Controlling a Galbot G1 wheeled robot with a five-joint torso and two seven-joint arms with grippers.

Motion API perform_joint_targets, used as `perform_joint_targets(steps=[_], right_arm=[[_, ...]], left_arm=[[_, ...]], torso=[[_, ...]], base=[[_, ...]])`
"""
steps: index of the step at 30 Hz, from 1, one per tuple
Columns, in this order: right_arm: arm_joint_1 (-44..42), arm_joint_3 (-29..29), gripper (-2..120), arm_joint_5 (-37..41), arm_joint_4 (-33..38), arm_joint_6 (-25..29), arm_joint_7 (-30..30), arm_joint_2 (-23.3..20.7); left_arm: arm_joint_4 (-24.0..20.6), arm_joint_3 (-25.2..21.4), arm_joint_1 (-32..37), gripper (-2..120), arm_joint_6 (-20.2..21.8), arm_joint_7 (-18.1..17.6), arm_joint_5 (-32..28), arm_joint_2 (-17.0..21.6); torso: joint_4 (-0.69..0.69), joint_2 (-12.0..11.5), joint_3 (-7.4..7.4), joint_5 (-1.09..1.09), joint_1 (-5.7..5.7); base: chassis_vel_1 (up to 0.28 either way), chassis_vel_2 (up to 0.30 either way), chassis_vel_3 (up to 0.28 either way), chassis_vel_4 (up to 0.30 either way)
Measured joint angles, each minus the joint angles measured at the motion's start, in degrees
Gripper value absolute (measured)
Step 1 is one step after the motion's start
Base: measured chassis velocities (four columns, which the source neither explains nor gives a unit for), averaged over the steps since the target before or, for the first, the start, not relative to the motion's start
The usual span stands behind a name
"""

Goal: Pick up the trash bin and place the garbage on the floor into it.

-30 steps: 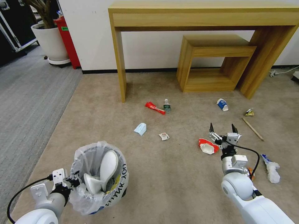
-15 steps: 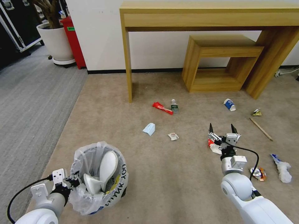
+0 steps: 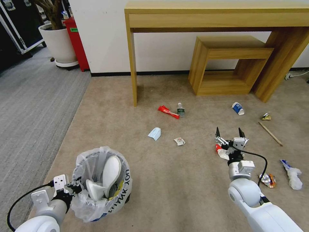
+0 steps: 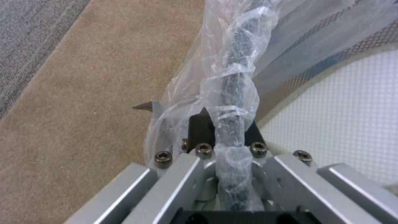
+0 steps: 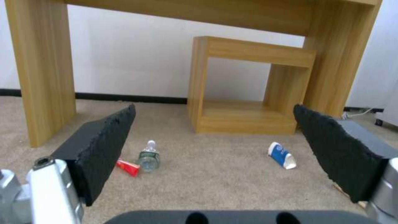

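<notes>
The trash bin (image 3: 119,190), black with a crinkled white bag, hangs at the lower left of the head view with white slippers (image 3: 111,172) inside. My left gripper (image 3: 73,188) is shut on its bag-wrapped rim (image 4: 232,93). My right gripper (image 3: 229,132) hovers open over a red-white wrapper (image 3: 220,152); its black pads (image 5: 104,146) stand wide apart. On the beige floor (image 3: 180,187) lie a red wrapper (image 3: 168,111), small bottle (image 3: 181,110), blue mask (image 3: 154,133), crumpled paper (image 3: 179,141), blue-white cup (image 3: 238,108), wooden stick (image 3: 270,133) and crushed can (image 3: 266,179).
A wooden console table (image 3: 219,16) with a smaller nested table (image 3: 230,64) stands against the wall ahead. A white planter (image 3: 59,45) and red box (image 3: 75,42) are at the far left, beside grey ribbed carpet (image 3: 29,103). White-blue crumpled litter (image 3: 293,176) lies far right.
The whole head view has shifted right, so the camera moved. Both grippers keep their places in the picture; the red-white wrapper now lies under the right gripper.
</notes>
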Motion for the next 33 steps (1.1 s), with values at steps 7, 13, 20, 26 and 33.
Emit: perform_joint_targets(steps=[7, 13, 20, 26, 33], right_arm=[[-0.19, 0.02, 96, 0.05, 0.37, -0.10, 0.09, -0.14], [-0.35, 0.05, 97, 0.13, 0.61, -0.11, 0.13, -0.34], [-0.46, 0.15, 96, 0.18, 0.70, 0.01, 0.17, -0.47], [-0.59, 0.16, 96, 0.14, 0.73, 0.17, 0.18, -0.42], [-0.52, 0.01, 96, 0.03, 0.73, 0.32, 0.17, -0.27]], left_arm=[[-0.39, -0.07, 0.16, 0, -0.03, 0.03, 0.03, -0.13], [-0.72, -0.07, 0.32, 0, -0.03, 0.06, 0.24, -0.45], [-0.95, -0.05, 0.47, 0, -0.04, 0.09, 0.57, -0.86], [-0.95, 0.11, 0.60, 0, -0.31, 0.34, 1.01, -1.17], [-0.95, 0.00, 0.57, 0, -0.33, 0.37, 0.98, -1.03]], torso=[[0.00, 0.00, -0.01, 0.00, 0.00], [-0.01, 0.00, 0.00, 0.00, 0.00], [0.00, 0.00, 0.01, 0.00, 0.00], [-0.01, 0.00, 0.01, 0.00, 0.00], [0.00, 0.00, 0.00, 0.00, 0.01]], base=[[-0.075, 0.068, 0.068, -0.064], [-0.180, 0.189, 0.177, -0.174], [-0.201, 0.210, 0.201, -0.200], [-0.161, 0.146, 0.154, -0.152], [-0.128, 0.135, 0.135, -0.129]])
